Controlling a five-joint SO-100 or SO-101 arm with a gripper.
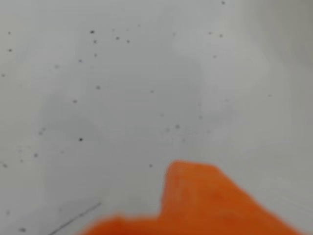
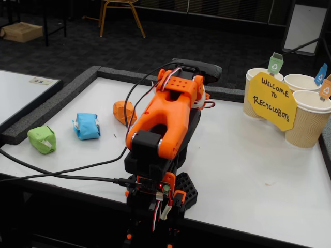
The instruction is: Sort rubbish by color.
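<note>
The hand (image 1: 205, 205) shows only as a blurred orange shape low in the wrist view over bare white bench (image 2: 248, 170), holding nothing, and I cannot tell whether its fingers are apart or together. In the fixed view the arm (image 2: 165, 119) sits folded near the bench's front edge, with the orange wad (image 2: 122, 111) just behind it, the light blue wad (image 2: 86, 126) nearer the left edge and the green wad (image 2: 42, 139) at that edge. Sorting looks not yet begun, so the next move calls for unfolding toward one wad, then carrying it to the paper cups (image 2: 310, 121) at the far right corner

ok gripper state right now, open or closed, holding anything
Gripper: cannot tell open or closed; only a blurred orange part shows over bare table. All three wads lie apart on the table, so none is held.
</note>
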